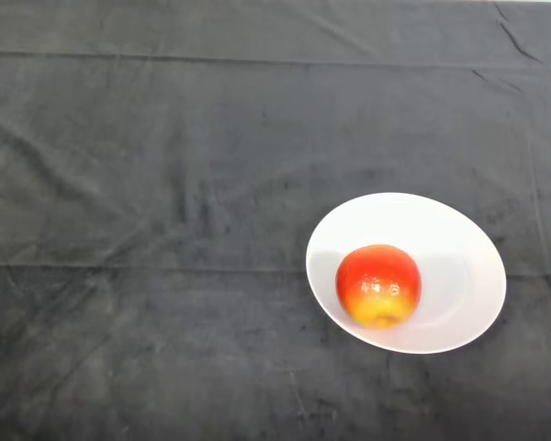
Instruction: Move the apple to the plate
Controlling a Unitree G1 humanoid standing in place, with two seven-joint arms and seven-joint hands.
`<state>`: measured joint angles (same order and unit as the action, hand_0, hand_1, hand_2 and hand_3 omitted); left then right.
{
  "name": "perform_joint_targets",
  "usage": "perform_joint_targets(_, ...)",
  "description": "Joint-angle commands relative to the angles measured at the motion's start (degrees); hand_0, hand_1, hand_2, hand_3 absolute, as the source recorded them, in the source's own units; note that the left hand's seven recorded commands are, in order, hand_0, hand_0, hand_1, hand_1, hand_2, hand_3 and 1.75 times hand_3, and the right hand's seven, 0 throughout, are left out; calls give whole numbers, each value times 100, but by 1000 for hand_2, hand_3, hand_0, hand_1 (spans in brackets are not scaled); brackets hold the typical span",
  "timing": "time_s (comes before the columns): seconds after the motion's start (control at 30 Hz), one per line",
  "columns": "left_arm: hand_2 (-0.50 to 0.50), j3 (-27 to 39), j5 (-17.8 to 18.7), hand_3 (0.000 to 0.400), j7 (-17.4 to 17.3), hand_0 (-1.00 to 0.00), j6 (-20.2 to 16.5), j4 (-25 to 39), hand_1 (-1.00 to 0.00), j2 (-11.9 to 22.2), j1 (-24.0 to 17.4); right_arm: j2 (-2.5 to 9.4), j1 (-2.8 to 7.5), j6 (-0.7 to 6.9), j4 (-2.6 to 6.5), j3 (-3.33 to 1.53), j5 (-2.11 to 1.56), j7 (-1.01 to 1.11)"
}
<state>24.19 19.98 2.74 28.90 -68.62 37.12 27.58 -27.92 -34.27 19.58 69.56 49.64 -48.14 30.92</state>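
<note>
A red and yellow apple (378, 285) lies on a white round plate (459, 253) at the right of the head view, towards the plate's near left part. The plate rests on the dark cloth.
Dark creased cloth (165, 230) covers the whole table, with a fold line running across near the far edge.
</note>
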Motion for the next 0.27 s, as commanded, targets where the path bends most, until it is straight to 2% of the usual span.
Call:
perform_joint_targets(0.03,0,141,-113,0,63,0,133,61,0,336,-208,-93,-7,-11,-12,87,1,-23)
perform_joint_targets(0.27,0,152,-178,0,136,0,158,77,0,308,-207,-92,-7,-11,-13,86,1,-23)
